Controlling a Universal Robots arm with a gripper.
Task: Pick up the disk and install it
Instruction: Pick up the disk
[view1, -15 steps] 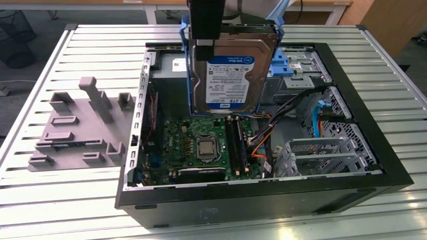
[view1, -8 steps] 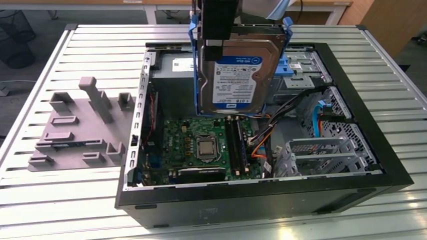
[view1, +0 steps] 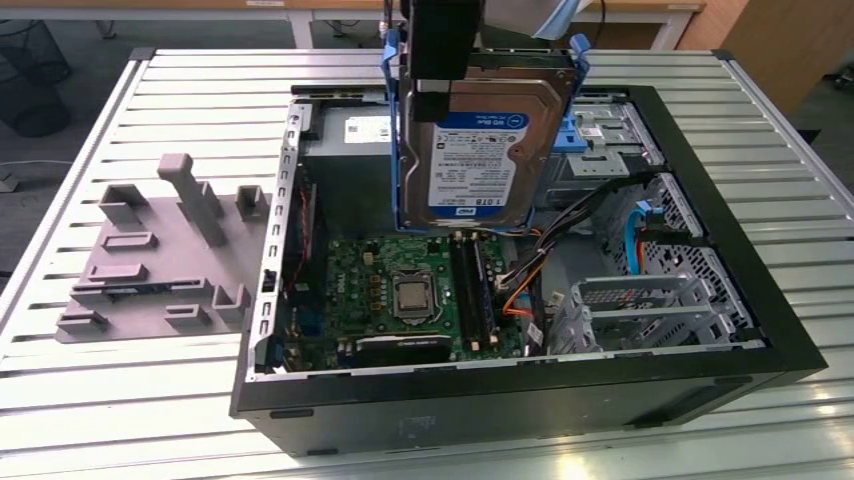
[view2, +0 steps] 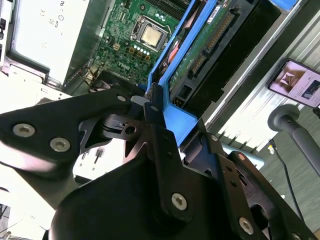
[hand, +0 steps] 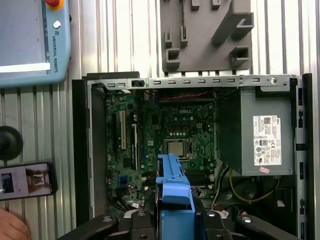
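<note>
The disk, a silver hard drive with a white-and-blue label and blue side rails, hangs upright above the open computer case. My gripper comes down from above and is shut on the disk's upper edge. In the second wrist view the black fingers clamp the blue rail, and the disk reaches away over the motherboard. In the first wrist view the disk's blue rail sticks out between the gripper jaws, over the case's interior.
Inside the case lie the green motherboard, the grey power supply and metal drive cages with a blue latch. A grey fixture plate sits beside the case. A phone, a pendant and a hand are nearby.
</note>
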